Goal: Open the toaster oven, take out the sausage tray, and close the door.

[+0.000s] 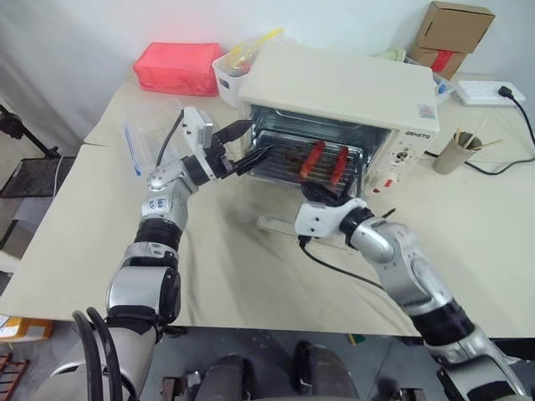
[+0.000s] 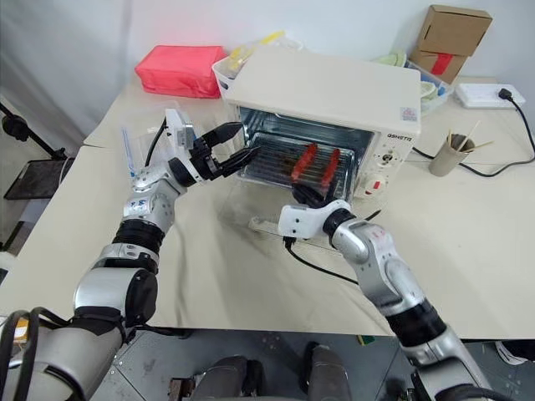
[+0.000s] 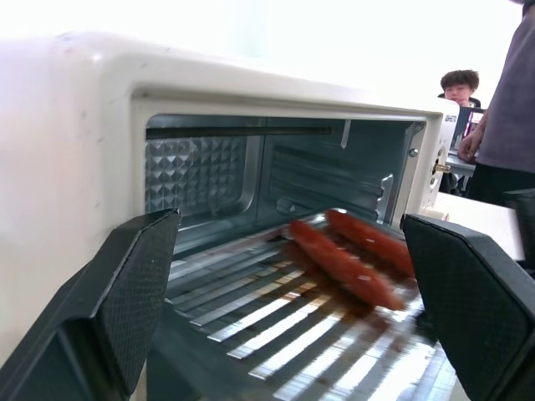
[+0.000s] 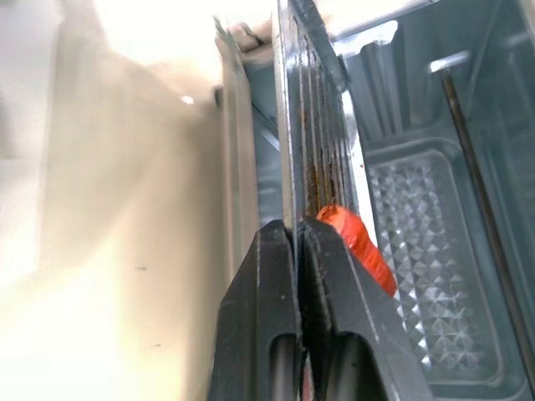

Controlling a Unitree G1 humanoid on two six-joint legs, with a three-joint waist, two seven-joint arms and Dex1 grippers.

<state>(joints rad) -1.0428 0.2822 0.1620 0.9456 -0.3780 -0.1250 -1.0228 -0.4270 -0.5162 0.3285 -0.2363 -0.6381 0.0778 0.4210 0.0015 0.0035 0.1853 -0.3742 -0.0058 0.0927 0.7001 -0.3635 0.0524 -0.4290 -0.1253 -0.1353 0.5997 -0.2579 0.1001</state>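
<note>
Pinched together on the front rim of the sausage tray (image 1: 322, 163), the right gripper (image 1: 322, 194) has its two black fingers (image 4: 280, 276) clamped with the thin metal edge between them, as the right wrist view shows, with the end of a red sausage just past the fingertips. Spread wide apart and holding nothing, the left gripper (image 1: 248, 146) hangs at the left front corner of the toaster oven (image 1: 343, 92), one finger (image 3: 125, 292) on each side of the left wrist view, which looks straight into the open cavity. That tray is a shallow ribbed silvery pan with brown greasy marks; it sits partly drawn out of the oven mouth, its rear portion inside on the rack level and its front edge projecting toward the robot. Two thin red sausages (image 1: 326, 160) lie side by side on it, pointing front to back, near the tray's right half. The door (image 1: 288, 225) is dropped fully open and lies flat in front of the oven, its cream bar handle nearest the robot, under the right wrist. The oven stands on a table (image 1: 100, 242) covered in pale cloth. Behind it are a red pouch (image 1: 180, 67) and a cardboard box (image 1: 451, 33), and to its right a paper cup (image 1: 456, 152) with sticks.
</note>
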